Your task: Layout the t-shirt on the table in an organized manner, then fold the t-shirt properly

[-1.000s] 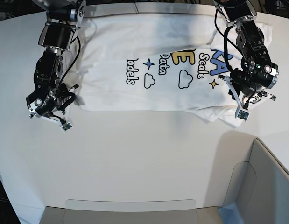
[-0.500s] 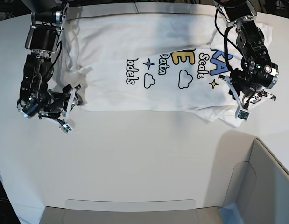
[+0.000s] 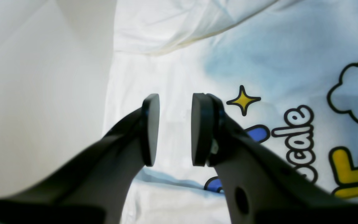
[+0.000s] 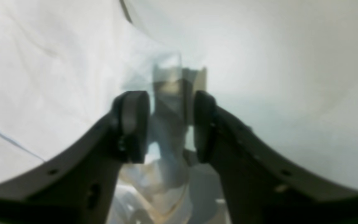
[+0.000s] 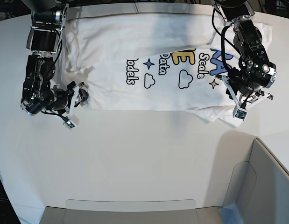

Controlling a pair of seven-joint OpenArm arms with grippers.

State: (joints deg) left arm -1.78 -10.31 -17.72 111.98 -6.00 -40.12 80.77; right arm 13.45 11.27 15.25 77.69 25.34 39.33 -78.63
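Note:
The white t-shirt lies spread, printed side up, across the far part of the table. Its lettering, clouds and stars show in the left wrist view on the t-shirt. My left gripper hangs over the shirt's right end beside the yellow star. In its wrist view the left gripper is open with a narrow gap and nothing between the pads. My right gripper is at the shirt's near-left corner. In the blurred right wrist view, the right gripper has its fingers apart with a bit of shirt edge between them.
A grey bin-like panel rises at the near right corner. A flat grey panel lies along the near edge. The shirt's right sleeve is folded under in a lump near my left gripper.
My right gripper shifted a little and turned at the shirt's near-left corner, and its fingers are still apart around the cloth edge. The left arm has hardly moved.

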